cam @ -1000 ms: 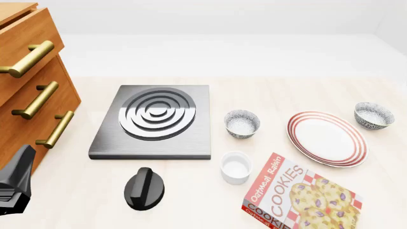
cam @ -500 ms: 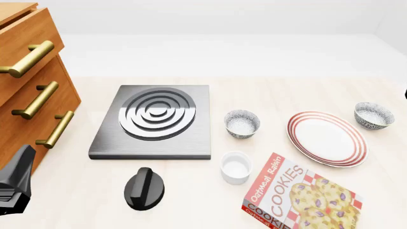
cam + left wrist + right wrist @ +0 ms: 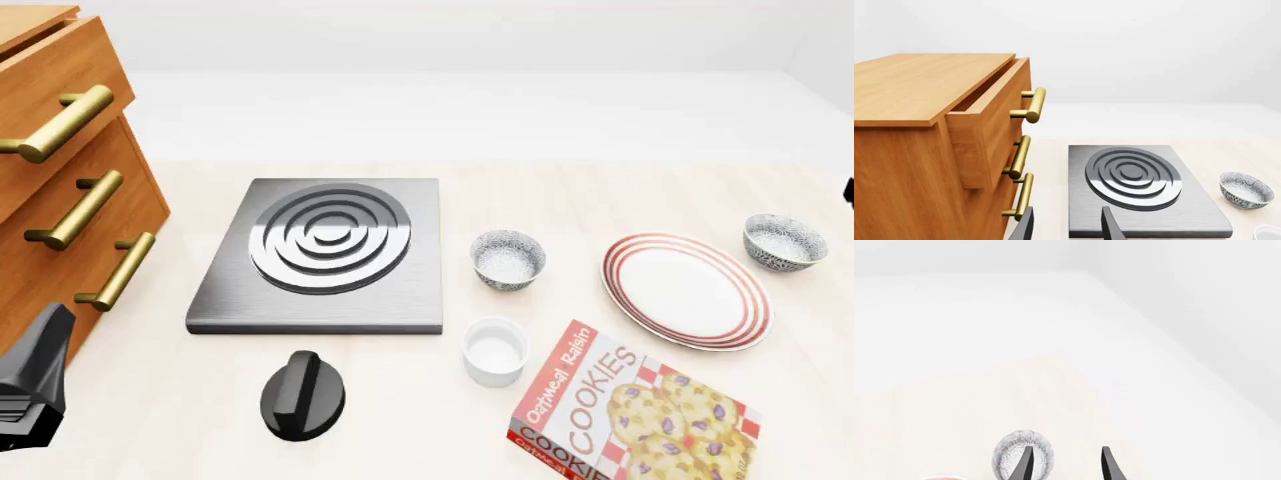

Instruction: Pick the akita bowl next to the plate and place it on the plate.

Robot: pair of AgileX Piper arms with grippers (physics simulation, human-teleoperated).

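The plate (image 3: 685,290), white with thin red rings, lies at the right of the table. An akita bowl (image 3: 785,241) with a grey-speckled outside and white inside stands just beyond the plate's right rim. In the right wrist view the same bowl (image 3: 1013,452) shows partly behind one finger (image 3: 1024,465) of my right gripper (image 3: 1066,450), which is open, empty and still short of it. In the front view only a dark sliver of the right arm (image 3: 849,190) shows at the right edge. My left gripper (image 3: 1067,210) is open and empty near the drawers.
A second, matching bowl (image 3: 509,258) stands left of the plate, beside the stove plate (image 3: 320,255). A white ramekin (image 3: 495,350), a cookie box (image 3: 627,415) and a black knob (image 3: 303,395) lie nearer. The wooden drawer cabinet (image 3: 67,190) fills the left.
A dark sliver of the right arm has come into the front view at the right edge. Everything on the table and the left arm stay where they were.
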